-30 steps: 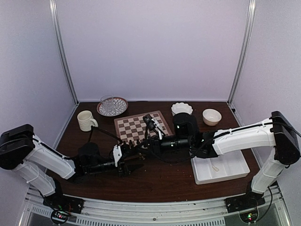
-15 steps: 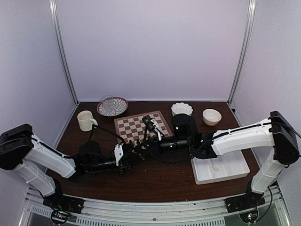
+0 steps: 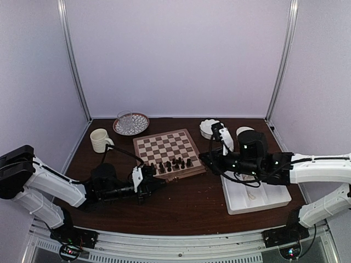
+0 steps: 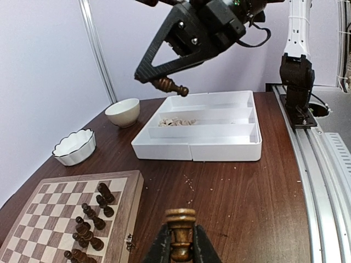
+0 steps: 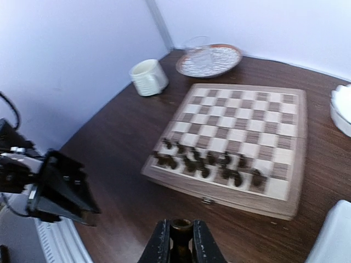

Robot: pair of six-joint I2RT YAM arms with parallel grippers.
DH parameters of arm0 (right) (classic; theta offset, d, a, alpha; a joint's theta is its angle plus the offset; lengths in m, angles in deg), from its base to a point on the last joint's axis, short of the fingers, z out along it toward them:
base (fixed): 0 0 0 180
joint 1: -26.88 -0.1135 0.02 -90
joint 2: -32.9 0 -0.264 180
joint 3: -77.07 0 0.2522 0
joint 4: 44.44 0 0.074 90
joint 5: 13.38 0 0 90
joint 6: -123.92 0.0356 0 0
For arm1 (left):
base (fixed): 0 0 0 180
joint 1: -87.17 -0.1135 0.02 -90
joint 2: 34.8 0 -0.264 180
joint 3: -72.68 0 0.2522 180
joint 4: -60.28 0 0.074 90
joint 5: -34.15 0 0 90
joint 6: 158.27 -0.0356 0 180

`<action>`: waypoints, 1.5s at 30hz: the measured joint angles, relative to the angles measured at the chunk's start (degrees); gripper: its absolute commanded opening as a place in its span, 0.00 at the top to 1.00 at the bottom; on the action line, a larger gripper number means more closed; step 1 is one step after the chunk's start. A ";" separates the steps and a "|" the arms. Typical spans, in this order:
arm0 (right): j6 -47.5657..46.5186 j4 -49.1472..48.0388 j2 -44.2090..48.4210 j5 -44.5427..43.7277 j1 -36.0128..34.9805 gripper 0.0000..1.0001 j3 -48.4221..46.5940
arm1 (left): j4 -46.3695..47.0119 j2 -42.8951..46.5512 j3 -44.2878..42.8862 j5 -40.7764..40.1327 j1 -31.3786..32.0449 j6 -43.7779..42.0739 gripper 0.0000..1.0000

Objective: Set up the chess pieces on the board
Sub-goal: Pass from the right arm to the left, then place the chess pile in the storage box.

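The chessboard (image 3: 164, 145) lies mid-table, with several dark pieces (image 3: 171, 164) standing in its front rows; it also shows in the right wrist view (image 5: 244, 134) and the left wrist view (image 4: 49, 213). My left gripper (image 3: 149, 183) is off the board's front left corner, shut on a dark brown piece (image 4: 181, 224). My right gripper (image 3: 206, 159) is off the board's right edge, above the table, shut on another dark piece (image 5: 182, 233). That piece also shows in the left wrist view (image 4: 171, 86). A few pale pieces (image 4: 175, 121) lie in the white tray (image 3: 274, 200).
A cream mug (image 3: 100, 140) and a patterned plate with a glass (image 3: 130, 124) stand at the back left. A scalloped white dish (image 3: 210, 126) and a small bowl (image 3: 244, 131) stand at the back right. The white tray (image 4: 219, 148) sits right of the board.
My right arm has drawn back to the right, from over the board's front edge to beside the tray, carrying a dark piece. The left gripper has shifted slightly.
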 measured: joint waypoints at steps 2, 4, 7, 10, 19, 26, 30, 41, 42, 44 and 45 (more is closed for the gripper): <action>-0.52 3.80 3.89 -6.19 1.33 0.93 2.91 | -0.42 0.09 0.00 -0.07 0.00 0.00 0.85; -0.87 7.85 8.15 -11.54 3.15 0.93 6.75 | -1.14 0.17 0.00 -0.13 0.00 0.00 0.85; -1.03 12.85 12.20 -16.04 6.49 0.92 10.82 | -1.55 0.55 0.00 -0.15 0.00 0.00 0.85; -1.01 16.59 12.76 -18.69 9.60 0.92 12.50 | -1.60 1.25 0.00 -0.15 0.00 -0.02 0.85; -0.15 21.53 -4.42 -18.38 13.16 0.87 8.09 | -3.28 3.85 0.00 -0.24 0.00 -0.37 0.85; -0.26 23.02 -9.94 -13.51 14.27 0.51 5.62 | -4.42 3.87 0.00 -0.17 0.00 -0.42 0.85; -1.27 21.81 -5.70 -10.64 13.51 0.49 6.45 | -4.66 3.82 0.00 -0.17 0.09 -0.46 0.86; -2.49 11.08 -0.39 5.01 6.54 0.41 5.81 | -5.86 2.82 -1.01 -1.79 1.62 -3.06 0.85; -2.43 10.34 -1.88 7.10 6.23 0.39 4.00 | -5.88 2.82 -1.01 -2.36 1.62 -3.39 0.85; -2.10 8.26 -6.19 11.76 5.75 0.37 -0.94 | -5.88 2.99 -1.01 -3.39 1.62 -3.98 0.85; -1.70 6.95 -8.31 13.77 5.68 0.37 -3.26 | -5.88 3.15 -1.01 -3.87 1.62 -4.33 0.84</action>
